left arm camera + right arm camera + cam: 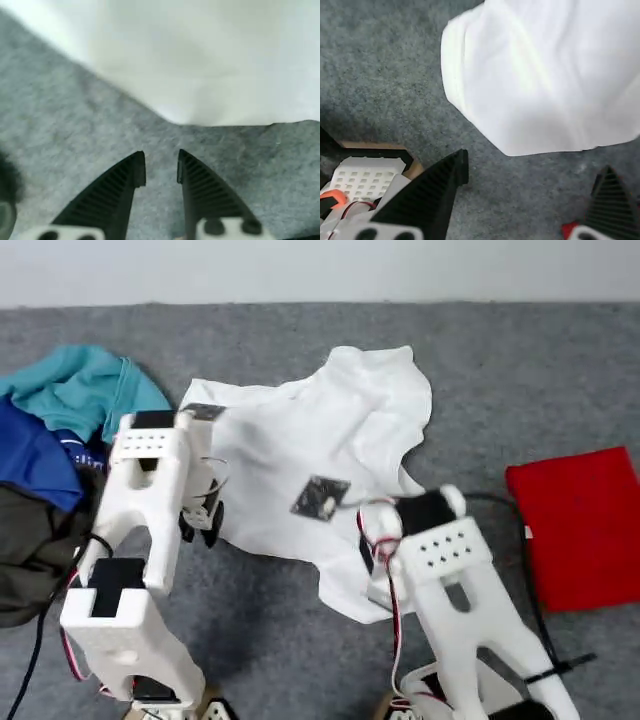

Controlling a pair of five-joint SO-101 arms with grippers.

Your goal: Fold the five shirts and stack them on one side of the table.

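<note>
Fingers (120,185) slightly apart on the left gripper (160,160), wide on the right gripper (535,165), both empty beside the mid-frame shirt (300,450), likely readied to grip its edge.

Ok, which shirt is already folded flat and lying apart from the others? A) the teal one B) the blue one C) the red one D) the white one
C: the red shirt lies alone as a neat flat rectangle, while the white shirt is spread rumpled in the middle and the teal shirt and blue shirt sit bunched in one heap.
</note>
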